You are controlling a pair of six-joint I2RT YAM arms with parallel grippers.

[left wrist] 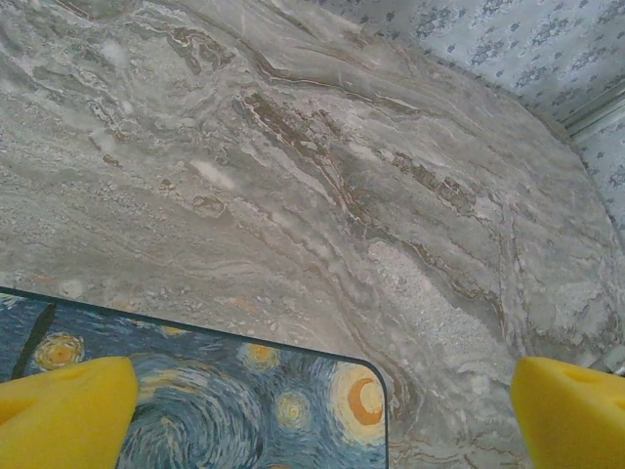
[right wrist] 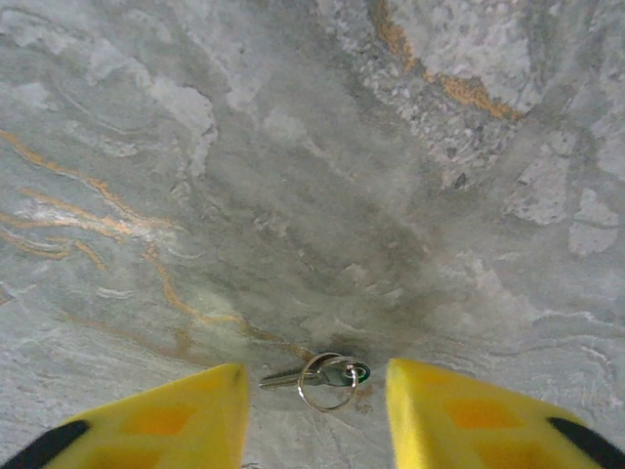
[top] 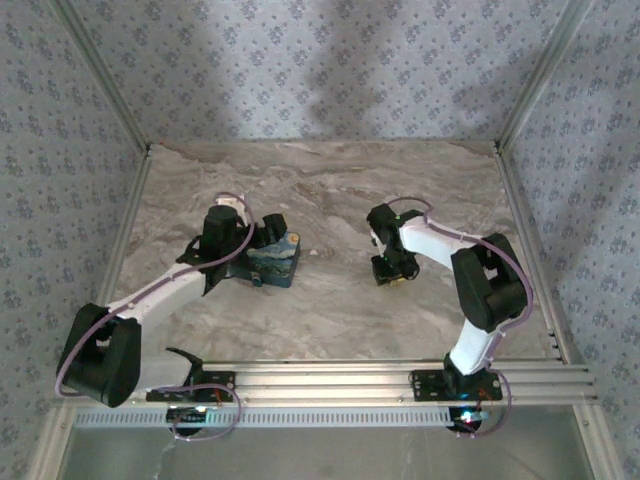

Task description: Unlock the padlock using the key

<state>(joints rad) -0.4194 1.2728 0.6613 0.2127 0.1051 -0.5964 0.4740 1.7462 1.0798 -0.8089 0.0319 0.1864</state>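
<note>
A box lies flat on the marble table, left of centre, a dark blue block with yellow swirls. My left gripper hovers over it, open. In the left wrist view its yellow fingers stand far apart, and the box's rounded corner lies between them, nearer the right one. My right gripper points down at the table right of centre. Between its two yellow fingers lies the key, a small grey key on a wire ring. The right gripper is open, with a gap on both sides of the key.
Bare marble tabletop stretches behind and between the arms. Aluminium rails run along the near edge by the arm bases. Patterned walls and metal posts close in the table on the other three sides.
</note>
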